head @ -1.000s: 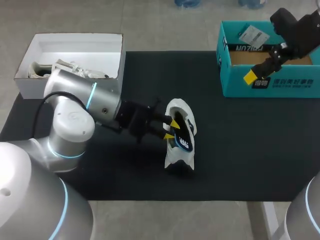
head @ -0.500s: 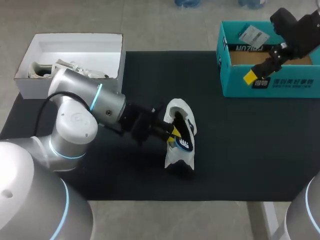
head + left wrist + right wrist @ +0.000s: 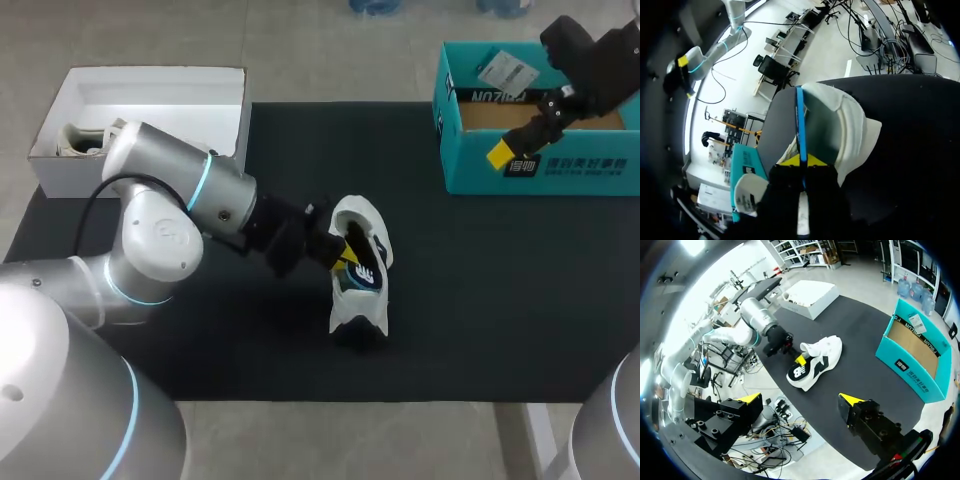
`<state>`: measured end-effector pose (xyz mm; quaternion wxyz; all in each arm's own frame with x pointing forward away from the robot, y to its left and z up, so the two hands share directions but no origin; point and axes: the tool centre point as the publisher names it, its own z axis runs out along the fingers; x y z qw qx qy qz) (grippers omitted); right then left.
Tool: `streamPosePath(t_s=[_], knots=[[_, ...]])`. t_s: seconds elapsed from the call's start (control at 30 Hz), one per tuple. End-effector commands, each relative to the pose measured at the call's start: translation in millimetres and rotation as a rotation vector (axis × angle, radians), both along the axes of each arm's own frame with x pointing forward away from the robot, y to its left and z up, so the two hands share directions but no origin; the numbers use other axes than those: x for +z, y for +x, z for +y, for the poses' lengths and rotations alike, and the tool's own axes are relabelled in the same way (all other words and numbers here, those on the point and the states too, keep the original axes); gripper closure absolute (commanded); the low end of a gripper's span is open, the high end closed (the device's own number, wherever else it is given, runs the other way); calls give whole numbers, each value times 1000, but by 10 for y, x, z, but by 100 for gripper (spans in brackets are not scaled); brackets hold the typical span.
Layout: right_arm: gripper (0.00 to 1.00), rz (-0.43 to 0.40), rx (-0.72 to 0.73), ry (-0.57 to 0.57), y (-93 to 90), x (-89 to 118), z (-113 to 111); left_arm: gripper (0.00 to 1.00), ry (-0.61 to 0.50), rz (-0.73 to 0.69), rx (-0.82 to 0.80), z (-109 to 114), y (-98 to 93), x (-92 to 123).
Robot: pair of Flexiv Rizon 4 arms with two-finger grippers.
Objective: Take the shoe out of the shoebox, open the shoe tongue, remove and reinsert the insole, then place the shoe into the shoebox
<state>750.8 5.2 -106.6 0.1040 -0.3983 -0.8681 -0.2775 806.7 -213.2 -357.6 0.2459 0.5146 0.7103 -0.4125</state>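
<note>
A white sneaker with dark side marks (image 3: 362, 280) stands upright in the middle of the black mat (image 3: 480, 290). My left gripper (image 3: 345, 258) reaches into the shoe's opening from the left. In the left wrist view its yellow tips (image 3: 802, 160) are shut on the thin grey insole with a blue edge (image 3: 785, 125), which stands against the shoe's white padded collar (image 3: 850, 125). My right gripper (image 3: 505, 148) hangs open and empty above the teal shoebox (image 3: 540, 170). From the right wrist view (image 3: 800, 400) the shoe (image 3: 815, 362) lies far below it.
A white box (image 3: 150, 85) with another light shoe in it stands at the back left, half off the mat. The teal shoebox (image 3: 912, 370) has a paper tag on its inner wall at the back right.
My left gripper has pushed a little further right into the shoe and closed on the insole. The right arm has not moved.
</note>
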Motion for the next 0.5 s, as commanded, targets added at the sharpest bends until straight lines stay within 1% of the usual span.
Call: streamPosePath(t_s=[0.03, 0.1, 0.17, 0.23, 0.33, 0.5], knots=[[0, 3, 2, -2, 18, -2, 9, 100, 13, 14, -8, -24, -43, -143], [0, 3, 2, -2, 18, -2, 9, 100, 29, 27, -26, -23, -128, -224], [0, 3, 2, -2, 18, -2, 9, 100, 40, 31, -34, -18, -163, -286], [0, 3, 2, -2, 18, -2, 9, 100, 41, 34, -34, -11, -170, -293], [0, 3, 2, -2, 18, -2, 9, 100, 27, 29, -31, 10, -162, -210], [0, 3, 2, -2, 18, -2, 9, 100, -43, 13, -3, 41, -107, 77]])
